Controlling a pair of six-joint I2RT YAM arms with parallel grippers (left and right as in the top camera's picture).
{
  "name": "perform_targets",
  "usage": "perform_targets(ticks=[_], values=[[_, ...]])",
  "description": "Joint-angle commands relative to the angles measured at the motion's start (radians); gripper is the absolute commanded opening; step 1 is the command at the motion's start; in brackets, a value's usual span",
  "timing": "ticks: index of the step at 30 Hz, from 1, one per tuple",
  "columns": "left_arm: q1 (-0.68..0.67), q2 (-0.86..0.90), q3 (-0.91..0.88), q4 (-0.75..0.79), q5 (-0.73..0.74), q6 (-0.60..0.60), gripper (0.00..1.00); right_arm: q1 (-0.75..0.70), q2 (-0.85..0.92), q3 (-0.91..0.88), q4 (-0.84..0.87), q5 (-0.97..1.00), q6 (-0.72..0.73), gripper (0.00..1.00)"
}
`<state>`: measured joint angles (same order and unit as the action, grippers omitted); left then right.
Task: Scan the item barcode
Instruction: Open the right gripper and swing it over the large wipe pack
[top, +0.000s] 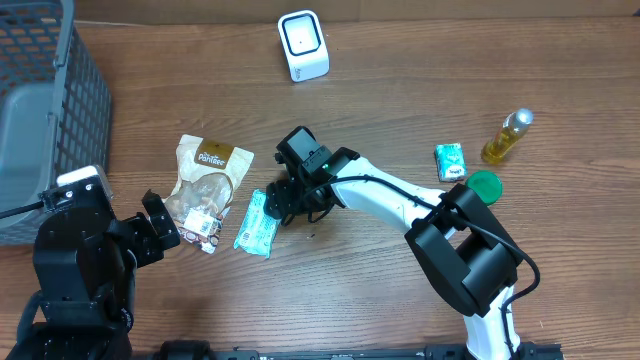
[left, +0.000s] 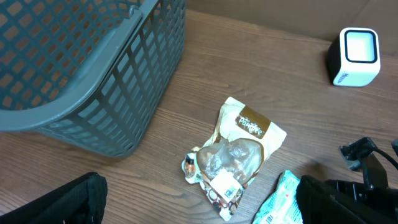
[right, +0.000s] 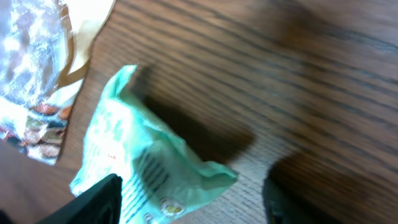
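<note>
From overhead, the mint-green packet lies flat on the table, just right of the snack bag. Its long axis runs nearly toward and away from the robot. The right gripper hangs over the packet's far right edge, its arm reaching in low from the right with the wrist bent down. The left gripper sits at the snack bag's other side, farther from the packet. The scanner stands well apart at the table's far side.

In the left wrist view, the left jaws are spread wide and empty. The snack bag lies ahead between them, and the packet's end shows at lower right.

In the right wrist view, the right jaws stand open, gripping nothing. One finger touches or overlaps the packet's crumpled end; the other is clear of it over bare wood. The packet runs up and left from the jaws, so a grip probably needs a shift that way.
</note>
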<state>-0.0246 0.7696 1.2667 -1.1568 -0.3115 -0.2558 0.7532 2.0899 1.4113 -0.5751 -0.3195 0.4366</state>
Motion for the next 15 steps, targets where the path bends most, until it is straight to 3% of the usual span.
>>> perform_targets(ticks=[1,15], values=[[0.005,-0.004,0.005,0.001,-0.010,-0.003,1.00,0.005,-0.003,-0.018,0.002,0.050,0.005,0.59],[0.005,-0.004,0.005,0.001,-0.010,-0.003,0.99,0.005,-0.003,-0.018,-0.006,0.049,0.005,0.22]])
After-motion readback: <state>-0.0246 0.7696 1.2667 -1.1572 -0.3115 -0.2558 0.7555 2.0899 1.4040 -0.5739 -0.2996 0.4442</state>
